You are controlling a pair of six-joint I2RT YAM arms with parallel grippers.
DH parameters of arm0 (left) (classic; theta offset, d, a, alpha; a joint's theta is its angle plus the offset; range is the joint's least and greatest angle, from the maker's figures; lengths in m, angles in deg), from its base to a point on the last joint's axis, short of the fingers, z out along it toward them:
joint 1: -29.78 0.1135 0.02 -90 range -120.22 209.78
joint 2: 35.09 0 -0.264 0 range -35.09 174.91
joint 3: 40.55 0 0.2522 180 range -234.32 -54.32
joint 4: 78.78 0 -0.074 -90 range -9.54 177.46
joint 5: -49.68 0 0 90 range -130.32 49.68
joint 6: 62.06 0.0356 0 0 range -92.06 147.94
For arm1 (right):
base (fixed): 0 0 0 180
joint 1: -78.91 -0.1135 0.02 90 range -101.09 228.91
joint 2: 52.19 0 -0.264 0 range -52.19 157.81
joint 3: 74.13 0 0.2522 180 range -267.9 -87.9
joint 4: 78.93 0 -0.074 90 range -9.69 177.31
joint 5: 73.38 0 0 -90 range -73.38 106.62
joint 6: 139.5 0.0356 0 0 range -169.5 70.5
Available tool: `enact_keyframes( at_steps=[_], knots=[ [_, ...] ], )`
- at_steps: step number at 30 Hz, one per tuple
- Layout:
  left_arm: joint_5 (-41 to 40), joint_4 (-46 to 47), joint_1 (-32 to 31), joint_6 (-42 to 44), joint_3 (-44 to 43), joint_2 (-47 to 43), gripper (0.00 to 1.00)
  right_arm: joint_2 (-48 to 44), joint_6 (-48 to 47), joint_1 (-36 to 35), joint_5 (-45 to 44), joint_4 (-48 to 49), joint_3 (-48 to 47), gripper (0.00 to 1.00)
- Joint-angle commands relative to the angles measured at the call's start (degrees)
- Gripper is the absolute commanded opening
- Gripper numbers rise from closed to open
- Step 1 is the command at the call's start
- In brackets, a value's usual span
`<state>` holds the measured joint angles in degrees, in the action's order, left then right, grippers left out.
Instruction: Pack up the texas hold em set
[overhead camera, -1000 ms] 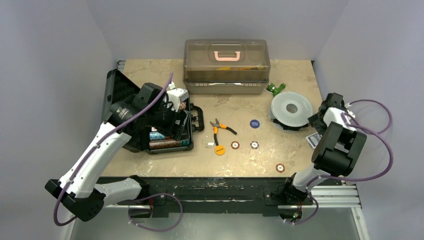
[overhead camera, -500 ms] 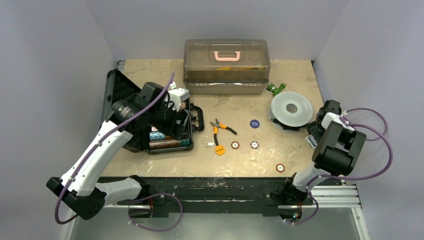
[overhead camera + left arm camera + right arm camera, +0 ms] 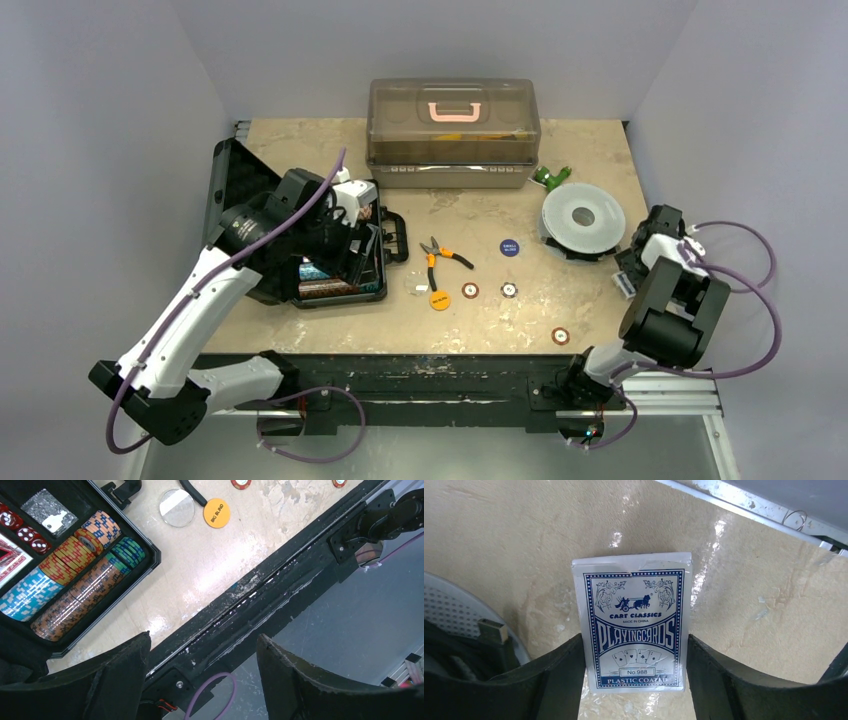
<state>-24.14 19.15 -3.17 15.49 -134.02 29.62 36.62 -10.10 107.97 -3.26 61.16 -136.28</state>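
At desk's R edge, right gripper [image 3: 635,645] points down astride card pack [image 3: 636,630], grip unclear; left gripper [image 3: 202,645] gapes over briefcase [image 3: 154,556].

I think this is a robot lab, a small test booth. Plain pale walls [image 3: 100,120] stand close on three sides of one tan table [image 3: 300,140]. My left arm [image 3: 185,315] and my right arm [image 3: 665,315] are bolted to a black metal rail [image 3: 440,375] at the near edge. Purple cables [image 3: 780,315] loop from them. The table holds a mixed lot you would not see together at home: a poker case [image 3: 345,298], pliers [image 3: 440,258], a see-through brown box [image 3: 450,125] and a grey reel [image 3: 583,218].
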Motion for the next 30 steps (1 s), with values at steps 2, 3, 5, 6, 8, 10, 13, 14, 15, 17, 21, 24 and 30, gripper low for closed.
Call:
enact_keyframes(
  at_steps=[2, 3, 5, 6, 8, 10, 13, 14, 15, 17, 21, 24, 30],
  knots=[
    [2.4, 1.7, 0.1, -0.7, 1.3, -1.2, 0.75, -6.8, -2.5, 0.4, -2.2, -0.1, -0.6, 0.48],
    [2.6, 1.8, 0.0, -0.9, 1.3, -1.2, 0.75, -7.8, -2.7, 0.4, -1.8, -0.5, -0.7, 0.47],
    [2.7, 2.0, -0.2, -1.2, 1.4, -1.2, 0.75, -10.7, -3.1, 0.4, -0.9, -1.6, -1.2, 0.46],
    [2.8, 2.1, -0.2, -1.5, 1.4, -1.2, 0.75, -12.1, -3.4, 0.3, -0.4, -2.0, -1.5, 0.46],
    [1.2, 1.8, -0.2, -2.5, 1.1, -1.4, 0.75, -15.1, -4.2, 0.3, 1.6, -2.8, -2.6, 0.46],
    [-1.2, 1.3, -0.3, -3.5, 0.7, -1.8, 0.75, -18.3, -4.8, 0.2, 4.1, -3.6, -4.6, 0.45],
    [-4.4, 0.3, -0.2, -4.2, -0.1, -2.4, 0.75, -20.1, -3.9, -3.6, 3.8, -7.8, -10.1, 0.45],
    [-5.1, 0.0, -0.2, -4.3, -0.6, -2.6, 0.75, -20.9, -3.7, -5.3, 3.9, -8.2, -11.4, 0.44],
    [-5.5, -0.3, -0.2, -4.4, -1.1, -2.7, 0.75, -22.1, -3.4, -6.9, 3.9, -8.0, -12.7, 0.45],
    [-6.2, -1.0, -0.1, -4.6, -2.5, -2.8, 0.75, -24.2, -3.1, -10.7, 3.4, -7.4, -15.7, 0.45],
    [-7.3, -1.0, -0.1, -5.6, -4.3, -4.4, 0.75, -21.7, -1.8, -19.8, 4.2, -8.3, -25.2, 0.43],
    [-8.7, -1.1, 0.0, -6.3, -5.9, -5.9, 0.75, -16.6, -0.4, -30.3, 4.8, -8.7, -31.6, 0.43],
    [-12.6, -3.0, 0.0, -6.9, -10.6, -7.5, 0.75, -3.7, 5.0, -54.0, 6.4, -3.8, -38.2, 0.43]
  ],
)
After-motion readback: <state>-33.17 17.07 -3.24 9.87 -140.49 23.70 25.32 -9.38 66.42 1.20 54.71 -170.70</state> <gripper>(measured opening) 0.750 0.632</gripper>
